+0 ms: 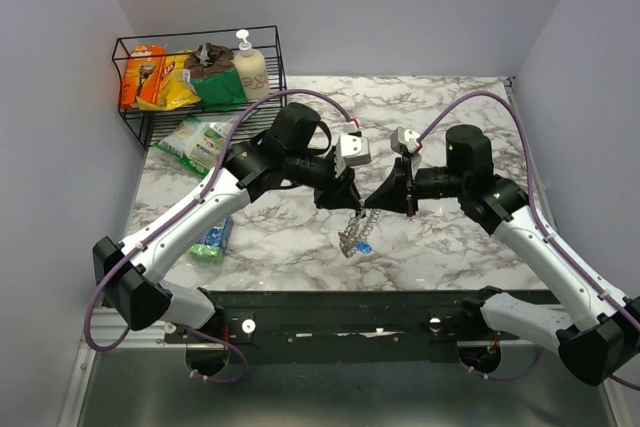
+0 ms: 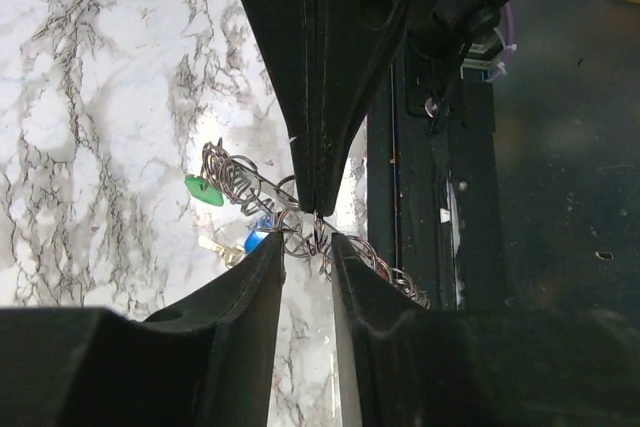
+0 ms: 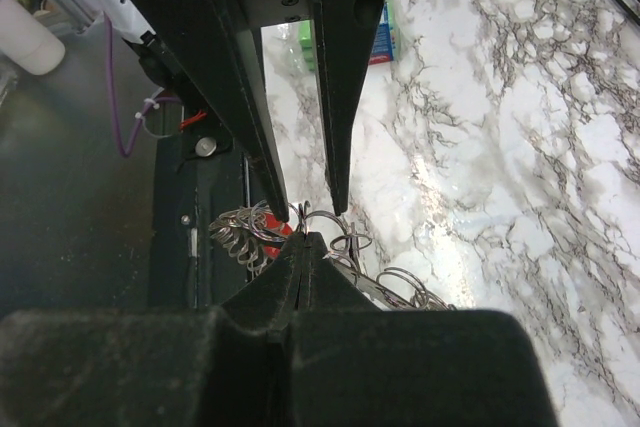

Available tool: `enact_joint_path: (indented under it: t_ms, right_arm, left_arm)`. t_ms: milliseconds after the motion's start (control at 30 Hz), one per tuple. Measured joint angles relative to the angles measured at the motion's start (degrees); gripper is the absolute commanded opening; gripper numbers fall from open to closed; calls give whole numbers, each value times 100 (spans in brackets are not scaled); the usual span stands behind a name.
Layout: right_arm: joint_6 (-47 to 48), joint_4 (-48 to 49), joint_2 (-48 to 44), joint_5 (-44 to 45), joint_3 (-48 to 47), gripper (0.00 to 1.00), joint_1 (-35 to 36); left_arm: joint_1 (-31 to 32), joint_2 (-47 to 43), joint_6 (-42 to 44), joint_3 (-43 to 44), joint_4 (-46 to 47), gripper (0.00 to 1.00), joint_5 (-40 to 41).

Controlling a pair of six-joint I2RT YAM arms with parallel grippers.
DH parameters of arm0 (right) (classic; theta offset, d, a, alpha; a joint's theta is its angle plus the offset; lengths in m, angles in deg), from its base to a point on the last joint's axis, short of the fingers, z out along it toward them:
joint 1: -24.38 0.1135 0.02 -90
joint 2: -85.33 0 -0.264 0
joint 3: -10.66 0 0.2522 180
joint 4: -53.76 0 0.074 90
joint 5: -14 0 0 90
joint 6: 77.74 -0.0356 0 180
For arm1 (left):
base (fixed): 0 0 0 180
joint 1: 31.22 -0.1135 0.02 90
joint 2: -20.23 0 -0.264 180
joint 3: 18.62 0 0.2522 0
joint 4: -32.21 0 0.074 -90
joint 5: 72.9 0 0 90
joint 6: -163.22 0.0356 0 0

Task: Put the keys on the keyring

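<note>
1. The wire basket at the back left holds an orange packet, a yellow bag and a pump bottle.
2. The left gripper, fingers slightly apart, straddles the keyring above the marble table.
3. The right gripper is pinched closed on the keyring.
4. The green key and blue key hang from the coils; their blades are mostly hidden.

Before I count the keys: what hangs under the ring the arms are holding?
Under the keyring, a blue key dangles; the left wrist view adds a green key. The right wrist view glimpses red. The left gripper and right gripper cover the rest.
</note>
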Motion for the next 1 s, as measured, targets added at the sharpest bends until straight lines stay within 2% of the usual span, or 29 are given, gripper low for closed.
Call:
enact_joint_path:
  t_ms: [133,400,533,567,667,700,800,900,1000]
  right_arm:
    - [0,0,0,0,0,1,0]
    - [-2,0,0,7,15,1,0]
    - [-2,2,0,9,63,3,-2]
    - [-2,4,-2,13,76,5,0]
    - [-9,24,-35,61,94,27,0]
    - [-17,46,-70,94,103,38,-2]
    - [-92,190,-299,225,181,53,4]
    - [-166,354,-695,514,302,64,15]
    - [-260,575,-1093,828,420,71,15]
  left_arm:
    - [22,52,26,85,-15,26,0]
    - [35,175,42,160,-61,0,-90]
    - [35,236,46,195,-144,0,-142]
    - [35,243,46,197,-151,0,-146]
    - [35,245,4,175,-94,0,-146]
    - [35,223,-52,120,15,0,-149]
    - [35,81,-280,-284,507,0,-140]
    - [35,-162,-601,-879,1174,0,-74]
    - [35,-415,-901,-1394,1832,0,17]
